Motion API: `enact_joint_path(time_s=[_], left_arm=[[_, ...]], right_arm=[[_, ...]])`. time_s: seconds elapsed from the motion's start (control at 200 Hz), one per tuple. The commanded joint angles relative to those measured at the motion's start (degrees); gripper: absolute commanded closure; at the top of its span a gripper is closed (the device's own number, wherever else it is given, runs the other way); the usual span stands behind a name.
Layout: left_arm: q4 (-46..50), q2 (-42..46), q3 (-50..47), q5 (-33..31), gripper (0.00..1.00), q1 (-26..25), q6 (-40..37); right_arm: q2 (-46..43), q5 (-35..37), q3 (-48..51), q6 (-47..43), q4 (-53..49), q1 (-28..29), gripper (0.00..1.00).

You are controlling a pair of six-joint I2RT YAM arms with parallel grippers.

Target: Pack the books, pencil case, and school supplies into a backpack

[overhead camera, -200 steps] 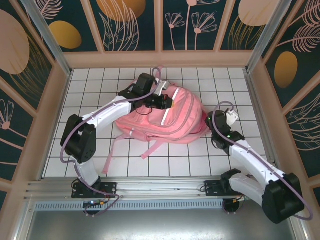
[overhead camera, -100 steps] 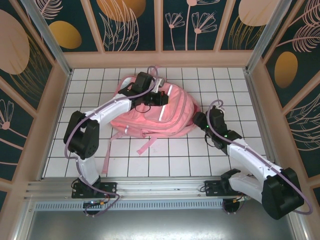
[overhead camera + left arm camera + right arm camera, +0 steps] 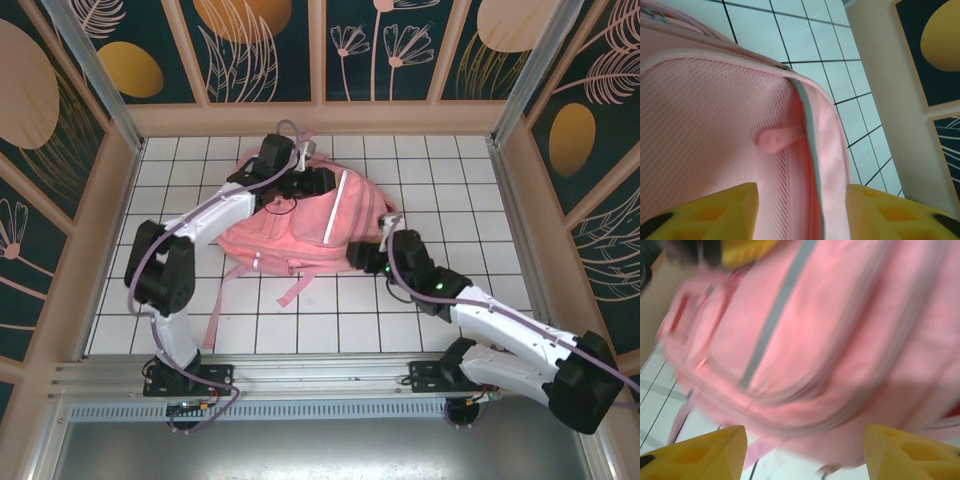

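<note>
Lying toward the far middle of the white tiled tabletop (image 3: 470, 180), the backpack (image 3: 300, 235) is stretching its longer side from left to right, with pink straps (image 3: 288, 292) trailing toward the arms. The left end effector (image 3: 318, 183) is reaching over the bag's far edge, fingers open. In its wrist view the yellow fingers (image 3: 715, 212) are bracketing pink mesh and a grey-edged zipper (image 3: 807, 125), whose pull tab (image 3: 777, 139) is sitting just ahead of them. The right end effector (image 3: 362, 255) is hanging released, fingers wide apart, just beside the bag's near right edge, with the pack lying ahead and to its left; its wrist view is blurred. Judged from this layout, the step in hand is opening the bag. The left arm is the nearer one to the zipper, which is running away from its fingers along the far edge, so the coming pull is probably going to follow that line.
</note>
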State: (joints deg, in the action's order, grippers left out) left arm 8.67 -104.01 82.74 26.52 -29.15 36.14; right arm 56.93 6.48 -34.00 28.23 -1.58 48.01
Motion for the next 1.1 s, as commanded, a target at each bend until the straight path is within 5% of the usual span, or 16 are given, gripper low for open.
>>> enact_joint_path(time_s=[0.0, 0.195, 0.415, 0.666, 0.881, 1.096], left_arm=[[3.27, 10.18, -3.52, -5.66, 0.45, 0.4, -3.33], [8.78, 18.6, -11.24, -12.45, 0.41, 0.41, -5.77], [11.32, 22.59, -22.1, -18.65, 0.39, 0.41, 0.5], [13.03, 24.4, -26.49, -20.98, 0.35, 0.43, 10.84], [13.04, 21.5, -18.04, -18.8, 0.38, -0.36, -1.2], [17.55, 8.3, -1.44, -20.08, 0.39, -4.13, -8.04]], right_arm=[[2.37, -1.66, -0.03, -3.49, -0.11, 6.37, 0.39], [5.76, 4.65, -0.35, 2.22, -3.84, 8.92, 0.45], [8.08, -0.57, -1.74, 6.54, -3.19, 7.12, 0.46], [9.54, 3.25, -2.2, 10.57, -5.23, 5.87, 0.47], [5.28, 8.21, -2.18, 8.13, -7.98, 4.45, 0.47], [-3.96, 7.83, 0.89, 10.84, -11.04, -7.99, 0.48]])
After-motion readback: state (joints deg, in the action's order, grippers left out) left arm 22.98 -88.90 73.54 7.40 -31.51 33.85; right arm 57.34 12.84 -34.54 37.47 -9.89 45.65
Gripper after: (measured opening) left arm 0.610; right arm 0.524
